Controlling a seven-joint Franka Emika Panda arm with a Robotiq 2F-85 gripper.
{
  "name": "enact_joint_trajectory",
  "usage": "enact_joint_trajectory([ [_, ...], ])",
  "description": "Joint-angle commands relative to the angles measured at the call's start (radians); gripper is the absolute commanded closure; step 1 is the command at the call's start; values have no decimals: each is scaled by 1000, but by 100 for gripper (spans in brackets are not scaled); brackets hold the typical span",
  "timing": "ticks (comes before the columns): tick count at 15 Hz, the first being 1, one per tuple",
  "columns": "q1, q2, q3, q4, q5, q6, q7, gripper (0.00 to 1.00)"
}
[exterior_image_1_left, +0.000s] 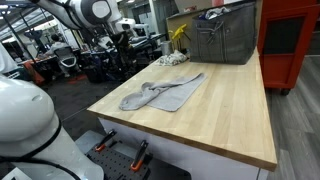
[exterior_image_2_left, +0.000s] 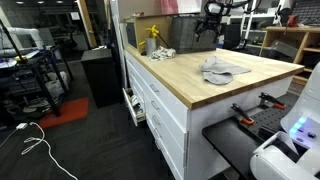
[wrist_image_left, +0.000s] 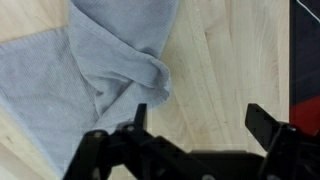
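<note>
Open pincer (wrist_image_left: 195, 118) above gray towel (wrist_image_left: 95, 65)

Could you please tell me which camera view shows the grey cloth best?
An exterior view shows the grey cloth whole, crumpled on the wooden table. In an exterior view the cloth looks small and distant; the wrist view crops the cloth, showing only folds.

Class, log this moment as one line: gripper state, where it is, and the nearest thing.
gripper: open, empty | place: above wooden tabletop, clear of it | nearest: grey towel, crumpled, untouched
</note>
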Motion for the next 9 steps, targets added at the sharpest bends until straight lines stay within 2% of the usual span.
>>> enact_joint_trajectory([
  [1,-27,101,52,86,-84,-36,90,0],
  [9,-16,248,52,180,-210,-58,225,0],
])
